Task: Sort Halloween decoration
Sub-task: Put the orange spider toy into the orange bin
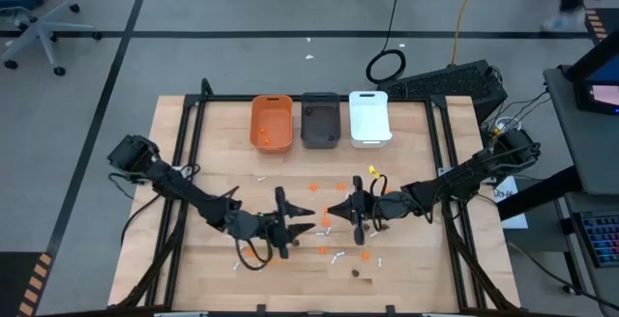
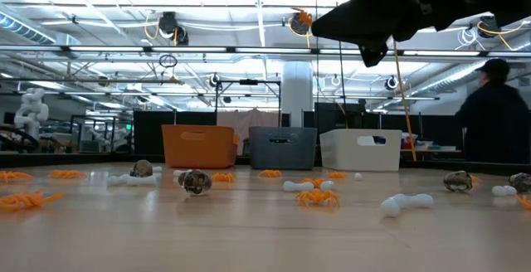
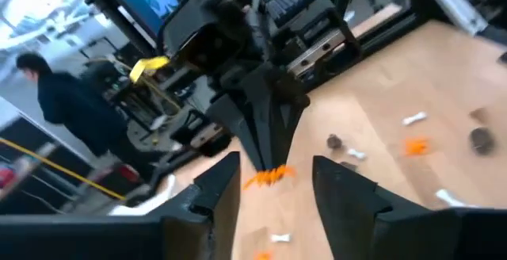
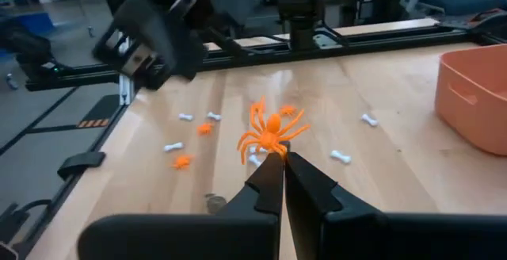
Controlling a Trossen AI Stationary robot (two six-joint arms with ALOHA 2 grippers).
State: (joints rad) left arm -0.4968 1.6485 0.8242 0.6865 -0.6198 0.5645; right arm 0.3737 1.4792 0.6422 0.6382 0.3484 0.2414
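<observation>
While left claw [image 3: 273,193] gapes mid-table, right claw [image 4: 283,169] opposite, raised, clamped on orange spider [image 4: 269,131].

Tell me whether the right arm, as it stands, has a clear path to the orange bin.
Probably yes. The right claw, shut on an orange spider, hangs above the table; only small scattered pieces lie between it and the orange bin. The left claw sits aside.

No legible txt, labels, brands or nos. anywhere in any view.
</observation>
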